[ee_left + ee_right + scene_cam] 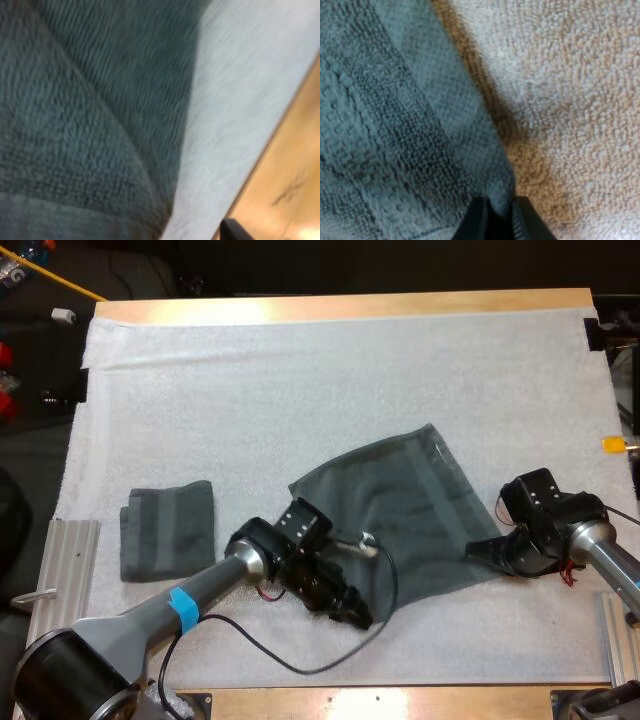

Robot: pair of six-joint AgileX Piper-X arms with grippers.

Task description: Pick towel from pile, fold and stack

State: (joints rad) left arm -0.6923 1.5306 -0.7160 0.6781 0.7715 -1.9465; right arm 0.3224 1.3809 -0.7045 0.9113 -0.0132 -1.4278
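Both low, left hand (356,616) and right hand (482,551) meet towel (400,505) edges.

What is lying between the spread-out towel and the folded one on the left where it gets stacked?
No loose thing. Only bare mat lies between the spread towel and the folded towel. The left arm runs along the gap's near side, its left gripper at the spread towel's near edge.

Table (340,308): pale wood, bare along far and near sides | mat (300,370): white, nubbly, covered most of the top | ribbed metal rail (65,570) lay near-left, second rail (618,640) near-right | beyond far side: dark | light even.
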